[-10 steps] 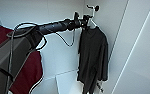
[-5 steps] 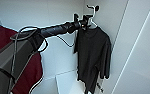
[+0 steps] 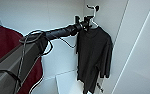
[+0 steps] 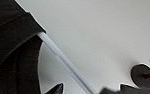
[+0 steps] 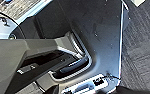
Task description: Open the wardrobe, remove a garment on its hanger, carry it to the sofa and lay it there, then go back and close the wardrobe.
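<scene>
Inside the wardrobe (image 3: pixel 53 15), left hand (image 3: pixel 87 23) up at the hanger (image 3: pixel 92 15), gripper open; best lifted clear, keeping the garment (image 3: pixel 93 57) hanging free.

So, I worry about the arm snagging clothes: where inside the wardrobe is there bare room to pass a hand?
Bare white back wall lies open between the maroon jacket and the black garment, above and below the left arm. It is crowded at the hanger, where the left gripper sits against the garment's collar.
</scene>
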Robot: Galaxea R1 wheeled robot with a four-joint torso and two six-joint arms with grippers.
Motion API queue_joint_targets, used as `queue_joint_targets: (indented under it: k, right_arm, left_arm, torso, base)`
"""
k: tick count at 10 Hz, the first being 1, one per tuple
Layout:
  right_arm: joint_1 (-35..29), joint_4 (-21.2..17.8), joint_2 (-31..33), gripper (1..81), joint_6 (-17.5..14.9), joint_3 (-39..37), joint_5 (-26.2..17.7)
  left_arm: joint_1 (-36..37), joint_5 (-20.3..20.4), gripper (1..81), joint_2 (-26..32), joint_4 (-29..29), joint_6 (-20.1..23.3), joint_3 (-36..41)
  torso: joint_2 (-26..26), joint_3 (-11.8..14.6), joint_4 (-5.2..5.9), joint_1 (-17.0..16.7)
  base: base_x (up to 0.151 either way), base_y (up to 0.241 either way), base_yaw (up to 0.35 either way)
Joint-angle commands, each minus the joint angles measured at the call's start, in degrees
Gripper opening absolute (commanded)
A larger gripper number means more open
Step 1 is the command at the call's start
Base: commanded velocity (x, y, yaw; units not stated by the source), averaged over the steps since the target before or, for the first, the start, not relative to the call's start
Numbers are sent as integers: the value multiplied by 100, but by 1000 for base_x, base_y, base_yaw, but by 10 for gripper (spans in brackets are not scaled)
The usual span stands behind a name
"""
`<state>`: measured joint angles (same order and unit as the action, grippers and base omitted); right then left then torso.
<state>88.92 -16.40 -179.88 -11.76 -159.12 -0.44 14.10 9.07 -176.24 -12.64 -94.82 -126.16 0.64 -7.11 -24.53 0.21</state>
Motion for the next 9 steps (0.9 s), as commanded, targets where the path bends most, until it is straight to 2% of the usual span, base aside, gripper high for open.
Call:
queue_joint_targets:
  k: [1,3,6,7,9]
  right_arm:
    - [-124,-57,-68,811,-19,5,-422]
    - [-115,-65,-50,811,-19,-4,-422]
    - [-106,-57,-50,811,-19,-4,-422]
    - [-106,-65,-50,811,-19,-4,-422]
    - [-106,-65,-59,811,-19,-4,-422]
  left_arm:
    - [1037,103,811,-586,-668,-2,-697]
    - [1037,359,811,-738,-828,-2,-849]
    - [1037,464,811,-676,-898,-2,-718]
    - [1046,516,10,-650,-890,-19,-673]
    - [1046,552,10,-562,-898,-72,-543]
  torso:
    - [0,0,0,0]
    - [0,0,0,0]
    - [0,0,0,0]
    - [0,0,0,0]
    - [0,0,0,2]
  base:
    - [0,0,0]
    - [0,0,0]
    - [0,0,0]
    - [0,0,0]
    - [0,0,0]
